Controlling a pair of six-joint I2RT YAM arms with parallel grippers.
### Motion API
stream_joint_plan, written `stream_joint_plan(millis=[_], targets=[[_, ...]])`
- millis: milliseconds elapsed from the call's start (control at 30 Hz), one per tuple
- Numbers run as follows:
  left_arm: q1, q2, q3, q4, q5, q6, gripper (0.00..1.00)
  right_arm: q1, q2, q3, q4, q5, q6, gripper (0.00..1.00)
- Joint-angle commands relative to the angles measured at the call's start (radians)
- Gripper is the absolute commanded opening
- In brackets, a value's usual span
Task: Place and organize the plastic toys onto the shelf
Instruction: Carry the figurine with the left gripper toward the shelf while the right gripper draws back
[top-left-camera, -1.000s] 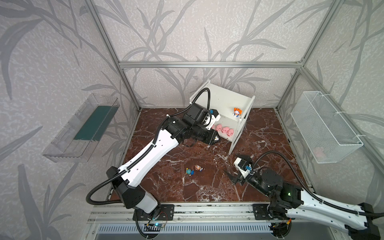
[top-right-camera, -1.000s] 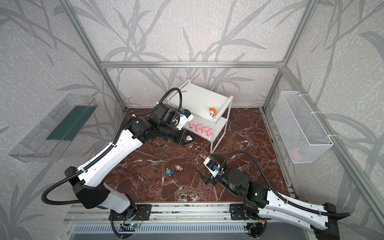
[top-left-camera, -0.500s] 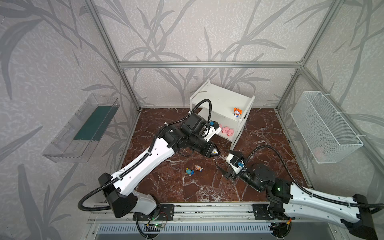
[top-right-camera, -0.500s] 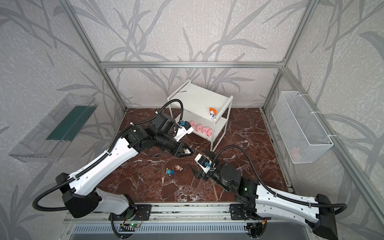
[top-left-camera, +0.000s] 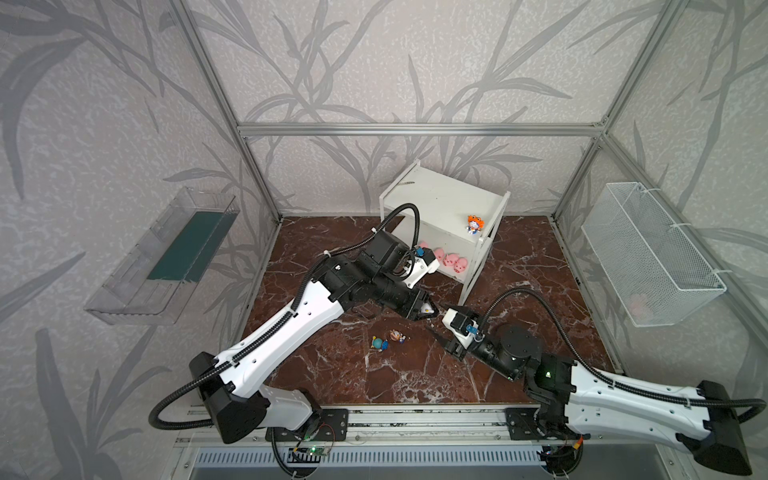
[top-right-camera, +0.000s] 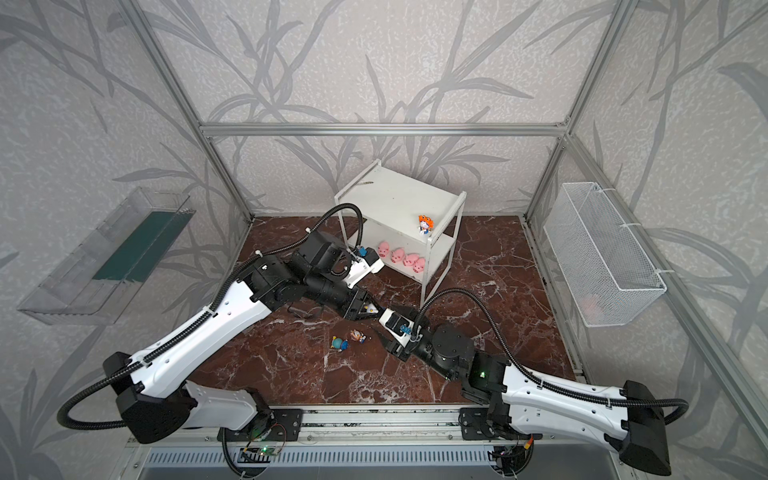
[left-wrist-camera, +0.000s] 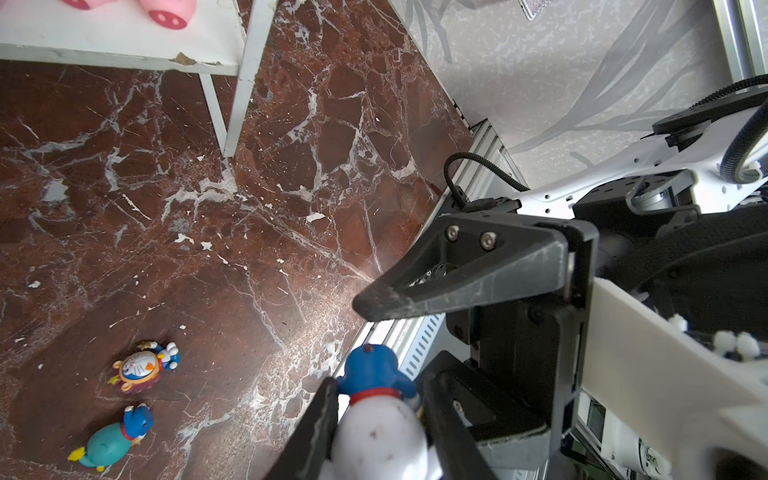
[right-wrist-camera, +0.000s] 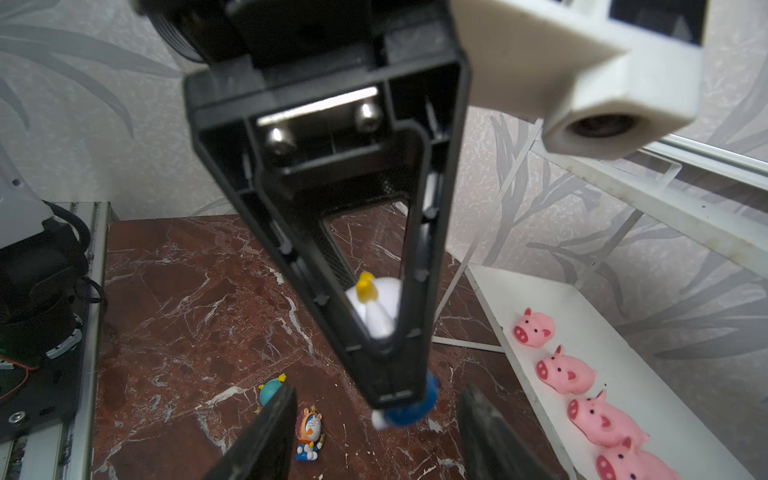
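Robot test cell, aluminium frame (top-left-camera: 415, 129), leaf-patterned wall panels (top-left-camera: 374, 62), marble-look tabletop (top-left-camera: 540, 249)

Surfaces being shown on bench and shelf

A glossy, white-veined red-brown marble look is being shown by the bench (top-left-camera: 374, 382). The shelf (top-left-camera: 440, 195) is being seen as matt white painted board, chipped at one edge to a brown core. The pigs (right-wrist-camera: 565, 372) are being seen as matt pink plastic, and the white-and-blue figurine (left-wrist-camera: 380, 432) as smooth, glossy, lightly specked plastic. Matt black, rough-edged plastic is being shown by the jaws of the left gripper (left-wrist-camera: 379, 376). The basket (top-left-camera: 648, 249) is being seen as white wire mesh.
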Motion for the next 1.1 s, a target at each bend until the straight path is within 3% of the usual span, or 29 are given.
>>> stream_joint_plan(millis=[0, 267, 633, 767, 933, 1067], targets=[[-0.004, -0.019, -0.011, -0.014, 0.029, 0.018, 0.33, 0.004, 0.010, 0.039, 0.052, -0.001, -0.019, 0.58], [-0.004, -0.021, -0.016, -0.038, 0.017, 0.027, 0.33, 0.001, 0.039, 0.049, 0.061, -0.014, -0.031, 0.45], [-0.004, -0.025, -0.032, 0.014, -0.003, 0.001, 0.35, -0.006, 0.042, 0.047, 0.045, -0.032, 0.000, 0.19], [-0.004, -0.024, -0.047, 0.055, 0.007, -0.020, 0.41, -0.006, 0.042, 0.042, 0.054, -0.045, 0.022, 0.15], [-0.005, -0.041, -0.095, 0.155, 0.013, -0.071, 0.55, -0.008, 0.046, 0.040, 0.061, -0.054, 0.055, 0.11], [-0.014, -0.078, -0.145, 0.246, -0.038, -0.097, 0.56, -0.025, 0.056, 0.064, 0.030, -0.016, 0.133, 0.11]])
